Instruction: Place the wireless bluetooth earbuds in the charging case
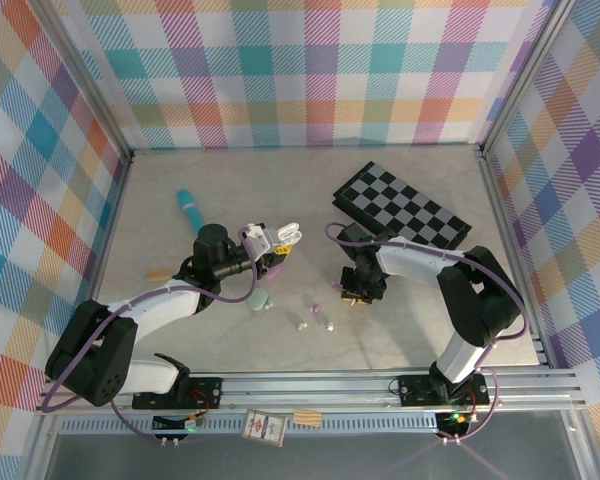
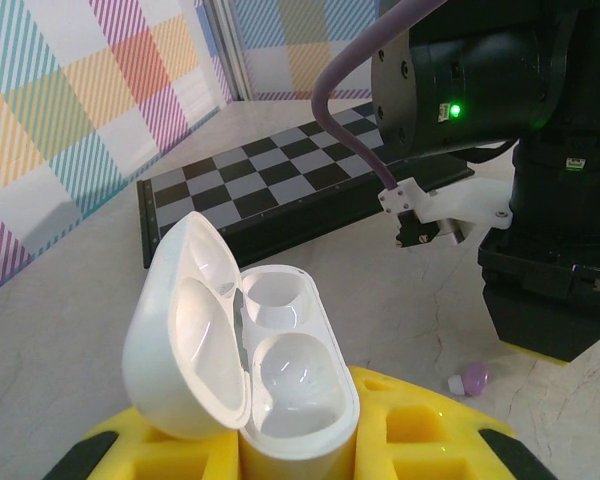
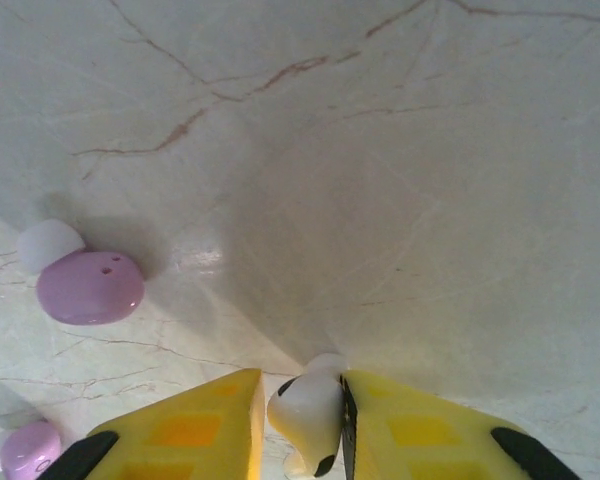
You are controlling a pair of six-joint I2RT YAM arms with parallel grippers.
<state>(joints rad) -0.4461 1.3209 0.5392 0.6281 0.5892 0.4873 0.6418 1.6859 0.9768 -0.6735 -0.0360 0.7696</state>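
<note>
The right claw (image 3: 302,392) has its two yellow fingers (image 3: 190,420) part open on either side of a white earbud (image 3: 306,415), low in the centre of its wrist view. The bud is at or just off the marble table (image 3: 430,150), and I cannot tell which. Left of it in that frame a lilac earbud (image 3: 88,287) with a white tip lies loose on the marble, and a second lilac earbud (image 3: 25,445) sits in the lower left corner. Toward the left of the overhead frame, the left claw (image 2: 290,442) is clamped on the base of the white charging case (image 2: 295,375) and holds it off the table. Its lid (image 2: 185,330) is swung open toward the left of the wrist frame, and both wells are bare and face up. Behind the case a chessboard (image 2: 280,185) runs across the upper middle of that view. In the overhead view a pale green pebble-shaped case (image 1: 260,298) lies just below the held one. By my reading the step in hand is the pick-up of the white bud, and nothing is seated in the case yet. The next move calls for closing the fingers on the bud, lifting it clear and carrying it toward the left of the overhead frame to the open case. It then needs lining up with one well and lowering in before the fingers part. The bud is small and smooth, so it could twist in the pinch.
</note>
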